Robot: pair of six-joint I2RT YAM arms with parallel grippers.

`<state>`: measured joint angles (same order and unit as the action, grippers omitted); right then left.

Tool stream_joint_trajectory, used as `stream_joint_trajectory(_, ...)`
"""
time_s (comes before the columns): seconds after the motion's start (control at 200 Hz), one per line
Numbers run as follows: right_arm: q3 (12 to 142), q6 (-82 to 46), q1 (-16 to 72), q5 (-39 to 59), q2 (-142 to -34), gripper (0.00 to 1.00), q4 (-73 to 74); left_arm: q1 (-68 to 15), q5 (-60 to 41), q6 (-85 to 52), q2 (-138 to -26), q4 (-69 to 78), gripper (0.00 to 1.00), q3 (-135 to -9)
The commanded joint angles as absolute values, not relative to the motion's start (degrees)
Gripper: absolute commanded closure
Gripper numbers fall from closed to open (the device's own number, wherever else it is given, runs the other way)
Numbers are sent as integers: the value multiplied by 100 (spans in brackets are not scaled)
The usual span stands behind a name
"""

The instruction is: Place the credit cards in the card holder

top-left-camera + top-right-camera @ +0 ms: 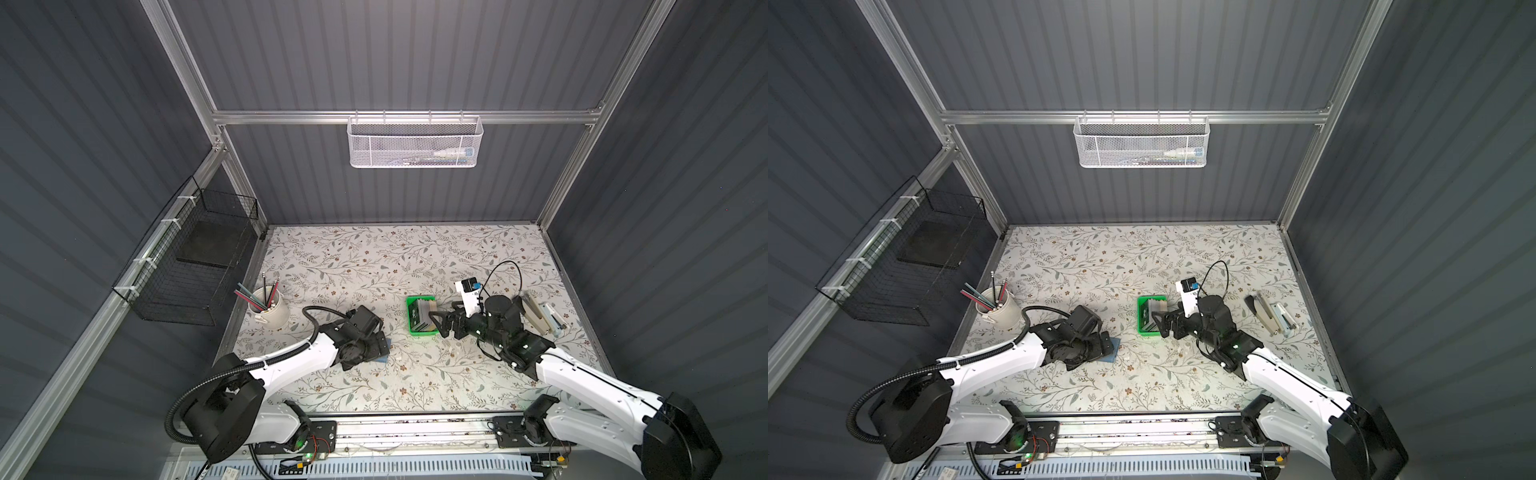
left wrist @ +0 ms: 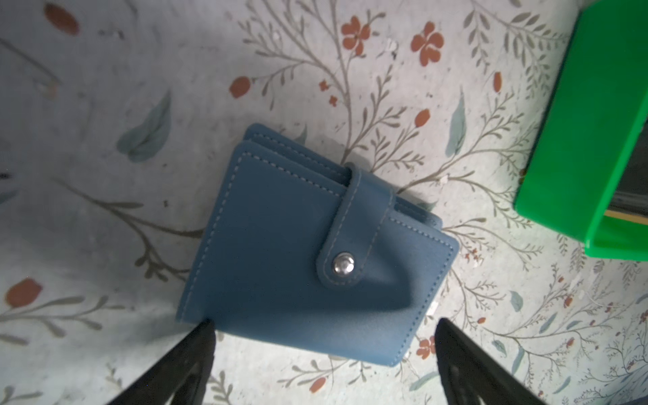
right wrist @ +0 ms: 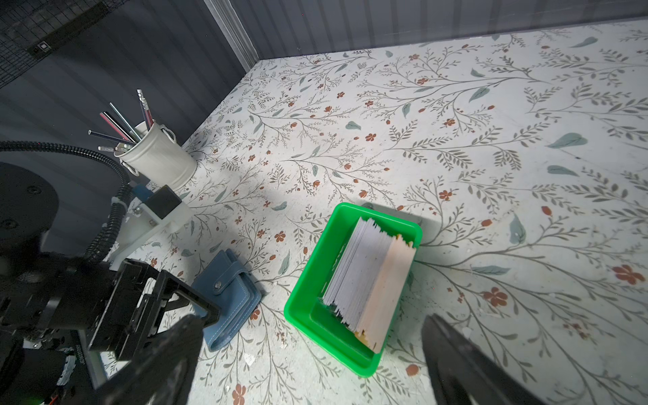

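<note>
The card holder [image 2: 280,245] lies snapped shut on the worktop [image 2: 105,140], directly under the left end effector [image 2: 324,324], whose fingers are spread wide. The credit cards [image 3: 368,280] stand on edge in the green tray [image 3: 299,294], just ahead of the right end effector [image 3: 314,321] (also spread, and the nearer one to them).

The table [image 1: 374,257] is lit brightly from above; the walls [image 1: 415,62] are seen dim. A soft shadow is thrown on the card holder [image 2: 280,245] just ahead of the fingers [image 2: 182,368], which are rendered blurred.
</note>
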<state>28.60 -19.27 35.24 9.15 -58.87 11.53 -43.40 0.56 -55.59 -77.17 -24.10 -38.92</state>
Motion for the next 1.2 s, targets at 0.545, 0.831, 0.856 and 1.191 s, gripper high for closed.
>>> stream_joint_trajectory(0.545, 2900, -1917, 3544, 836, -5855, 1, 1099, -3733, -130, -5077, -8254, -2403, 0, -4245)
stream_joint_trajectory(0.831, 2893, -1898, 3547, 816, -5833, 1, 1072, -3568, -461, -4768, -8790, -2236, 1, -4652)
stream_joint_trajectory(0.856, 2901, -1900, 3550, 809, -5827, 1, 1072, -3568, -501, -4744, -8840, -2220, 1, -4672)
stream_joint_trajectory(1.191, 2902, -1903, 3547, 804, -5801, 1, 1046, -3787, -497, -4455, -8949, -2572, 6, -4703)
